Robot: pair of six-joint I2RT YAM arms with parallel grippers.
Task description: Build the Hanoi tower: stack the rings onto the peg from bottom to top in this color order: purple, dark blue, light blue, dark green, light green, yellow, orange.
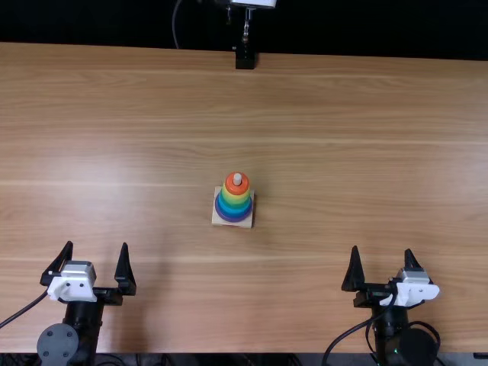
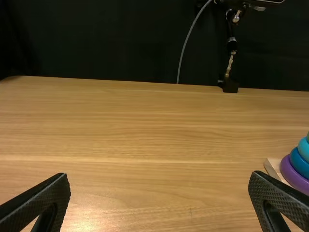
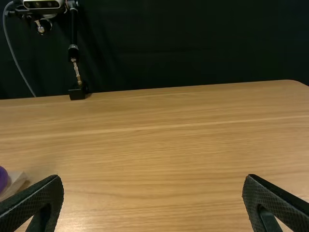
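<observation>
From where I'm standing, the left gripper [image 1: 97, 245] has its two fingers spread wide, with bare wood between them and nothing pinched. The right gripper [image 1: 381, 250] is spread just the same, also holding nothing. Both are near the close edge of the tabletop [image 1: 343, 114], well apart from each other, fingers pointing away toward the far side.

The ring tower sits between the two, farther out than either set of fingertips: ahead and to the right of the left gripper, ahead and to the left of the right one. Its square pale base [image 1: 217, 218] is flat on the wood, touching neither gripper. The purple ring [image 1: 233, 219] is at the bottom, then blues, with yellow [image 1: 236, 200] higher up and the orange ring [image 1: 231, 187] on top. I can't make out the green bands well enough to separate them. The white tip of the peg [image 1: 237, 178] pokes up through the orange.

Farther out from both grippers, a black stand [image 1: 245, 58] is at the far edge, before a dark backdrop [image 1: 366, 27].
</observation>
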